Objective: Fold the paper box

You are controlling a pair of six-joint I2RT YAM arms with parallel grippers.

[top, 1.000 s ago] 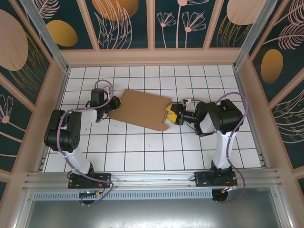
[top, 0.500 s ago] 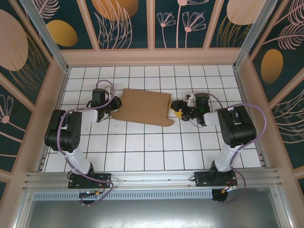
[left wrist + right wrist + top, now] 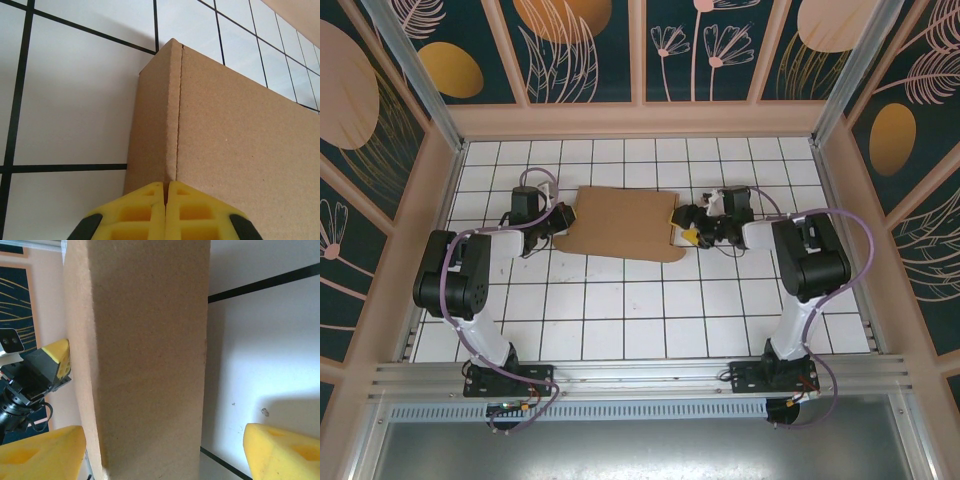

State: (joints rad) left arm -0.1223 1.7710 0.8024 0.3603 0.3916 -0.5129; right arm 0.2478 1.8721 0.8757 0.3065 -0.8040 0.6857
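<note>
Left end effector [image 3: 560, 222] pinches the paper box [image 3: 625, 222] at its left edge; right end effector [image 3: 686, 226], jaws apart, straddles its right edge.

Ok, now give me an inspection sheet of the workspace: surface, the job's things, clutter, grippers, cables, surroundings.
Surface: table, white tiles with dark grid lines.
Job's things: paper box, plain brown cardboard, lying low on the tiles between the two grippers.
Clutter: nothing seen.
Grippers: left gripper shut, fingertips at the box's left edge; right gripper open, its fingers either side of the box's right edge, not clamping it.
Cables: purple cables loop along both arms, off the box.
Surroundings: patterned walls on three sides; metal rail along the near edge.
</note>
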